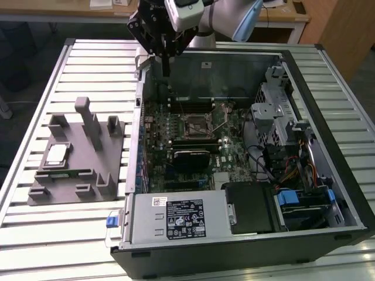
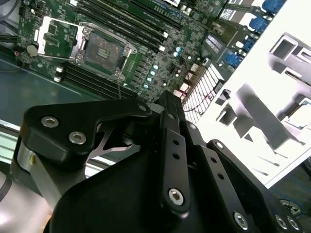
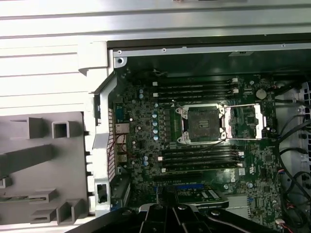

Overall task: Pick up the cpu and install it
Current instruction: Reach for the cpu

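The cpu [image 1: 57,154], a small silvery square chip, lies flat in the grey holder block [image 1: 76,158] on the table at the exterior view's left. The black cpu socket [image 1: 196,124] sits mid-motherboard inside the open computer case. Both wrist views show the socket [image 3: 201,124] [image 2: 103,50] uncovered, with its metal load plate [image 3: 248,121] swung aside. My gripper [image 1: 166,69] hangs shut and holding nothing above the case's back left corner, well away from the cpu and above socket height. Its black linkage [image 2: 167,104] reaches toward the motherboard.
Memory slots [image 3: 194,87] flank the socket. A drive cage [image 1: 275,111], cables and a power supply [image 1: 176,219] fill the case's right and near parts. The case wall [image 1: 139,134] stands between holder and motherboard. The holder has upright posts [image 1: 88,114].
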`<state>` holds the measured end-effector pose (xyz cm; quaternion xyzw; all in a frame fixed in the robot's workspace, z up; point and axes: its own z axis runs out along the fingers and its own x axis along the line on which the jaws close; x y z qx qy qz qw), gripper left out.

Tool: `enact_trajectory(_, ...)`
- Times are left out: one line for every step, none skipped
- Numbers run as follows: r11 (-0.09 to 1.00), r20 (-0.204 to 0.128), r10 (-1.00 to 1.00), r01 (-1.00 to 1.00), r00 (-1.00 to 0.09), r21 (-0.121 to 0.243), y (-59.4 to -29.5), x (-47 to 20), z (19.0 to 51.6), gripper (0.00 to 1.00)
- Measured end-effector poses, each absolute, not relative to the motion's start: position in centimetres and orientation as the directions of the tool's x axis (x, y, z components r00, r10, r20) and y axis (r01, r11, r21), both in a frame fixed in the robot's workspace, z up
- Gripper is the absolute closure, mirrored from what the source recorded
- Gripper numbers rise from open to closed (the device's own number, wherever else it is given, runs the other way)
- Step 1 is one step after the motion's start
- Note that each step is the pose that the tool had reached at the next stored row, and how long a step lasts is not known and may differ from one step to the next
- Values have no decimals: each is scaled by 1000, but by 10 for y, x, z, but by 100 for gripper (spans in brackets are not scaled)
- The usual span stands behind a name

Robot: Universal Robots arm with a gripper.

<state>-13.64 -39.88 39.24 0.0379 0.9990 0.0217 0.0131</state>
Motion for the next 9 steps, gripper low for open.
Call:
enact_trajectory(996,-24,76,75,-997,44,-399,-138,392,89)
enact_trajectory(996,-25,76,75,-997,44,-399,-139,392,89)
enact_trajectory(996,-24,76,75,-997,44,-399,-141,392,89)
enact_trajectory(996,-24,76,75,-997,44,-399,-143,392,89)
enact_trajectory(996,-24,76,75,-997,44,-398,-144,392,89)
enact_trajectory(996,-25,76,75,-997,44,-398,-146,391,89)
enact_trajectory(996,-24,76,75,-997,44,-398,-147,391,89)
enact_trajectory(996,-25,76,75,-997,44,-398,-149,391,89)
enact_trajectory(996,-25,76,75,-997,44,-398,-150,391,89)
